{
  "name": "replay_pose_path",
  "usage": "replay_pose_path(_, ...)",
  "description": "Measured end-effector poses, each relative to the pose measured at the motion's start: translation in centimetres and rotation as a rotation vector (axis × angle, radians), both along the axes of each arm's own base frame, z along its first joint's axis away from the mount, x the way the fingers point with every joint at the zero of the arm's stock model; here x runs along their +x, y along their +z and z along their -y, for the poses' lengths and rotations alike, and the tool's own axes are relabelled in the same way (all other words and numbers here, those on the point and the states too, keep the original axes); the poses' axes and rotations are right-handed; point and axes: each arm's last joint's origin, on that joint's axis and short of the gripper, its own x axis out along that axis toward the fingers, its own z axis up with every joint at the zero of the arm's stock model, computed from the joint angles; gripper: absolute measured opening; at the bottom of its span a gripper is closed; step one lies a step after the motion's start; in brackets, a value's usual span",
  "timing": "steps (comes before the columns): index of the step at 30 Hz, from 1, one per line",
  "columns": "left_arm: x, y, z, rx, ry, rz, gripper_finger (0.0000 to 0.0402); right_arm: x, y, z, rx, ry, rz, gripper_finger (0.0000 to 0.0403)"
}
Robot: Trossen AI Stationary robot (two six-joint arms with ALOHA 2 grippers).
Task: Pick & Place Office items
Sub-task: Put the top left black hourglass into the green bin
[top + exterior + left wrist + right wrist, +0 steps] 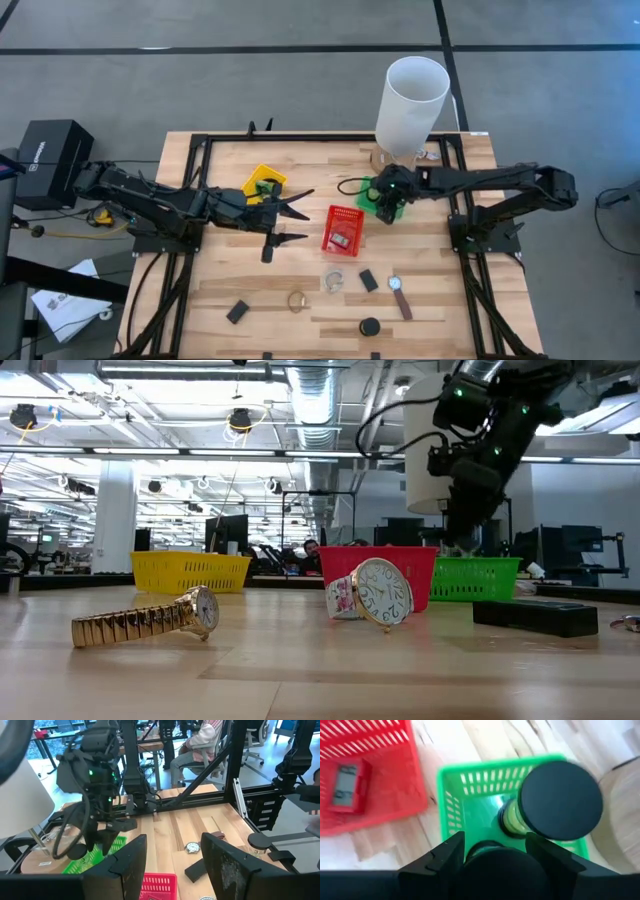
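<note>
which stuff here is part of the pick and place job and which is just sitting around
Job:
- watch with brown strap
- two black-lidded jars
- flat black rectangle
- second black rectangle
- tan ring
- clear ring
- red block
- third black-lidded jar
- red basket, green basket, yellow basket

Lying about:
- white cylinder
- black box off the table

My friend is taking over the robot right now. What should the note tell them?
Right gripper: closed on a black-lidded jar, above the green basket, with another black-lidded jar in the basket below it.
Left gripper: open, empty, waiting near the yellow basket.
Done: a small item lies in the red basket, something sits in the yellow one.
Left on the table: brown-strapped watch, two flat black rectangles, tan ring, clear ring, a third black-lidded jar.
</note>
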Motion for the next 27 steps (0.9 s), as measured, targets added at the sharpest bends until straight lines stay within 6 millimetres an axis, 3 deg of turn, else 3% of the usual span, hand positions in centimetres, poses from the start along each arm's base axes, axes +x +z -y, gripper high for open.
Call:
replay_pose_path(10,0.0,0.1,0.0,-0.002,-0.003,0.007,0.0182,0.6,3.2,0.1,0.005,0.005,-0.017,0.0200)
replay_pose_path(19,0.0,0.1,0.0,-0.004,-0.002,0.014,0.0182,-0.1,0.7,-0.5,0.030,-0.016,-0.085,0.0200)
replay_pose_path(27,0.0,0.2,0.0,-0.005,0.001,0.022,0.0182,-0.1,-0.3,-0.6,0.023,-0.021,-0.033,0.0200)
